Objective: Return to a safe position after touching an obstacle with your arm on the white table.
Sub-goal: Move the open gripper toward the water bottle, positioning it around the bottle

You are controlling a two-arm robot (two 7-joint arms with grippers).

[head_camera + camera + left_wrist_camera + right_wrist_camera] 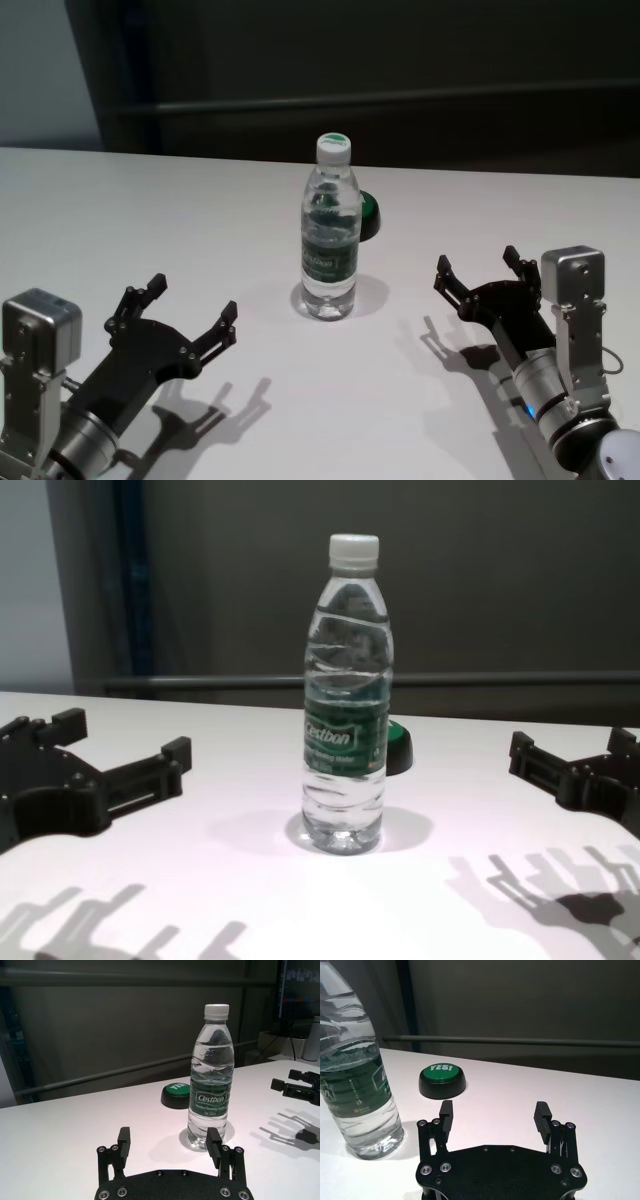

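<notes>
Clear bottle (330, 232) stands upright mid-table (120, 210), well apart from both spread-wide pincers, left (190, 312) and right (478, 268)

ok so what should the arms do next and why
Probably just hold or ease back slightly. The left end effector and right end effector both hover open, apart from the upright bottle on the white table, so neither appears to touch it.

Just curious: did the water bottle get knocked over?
No, the water bottle stands upright on the white table, cap on top, clear of both grippers.
</notes>
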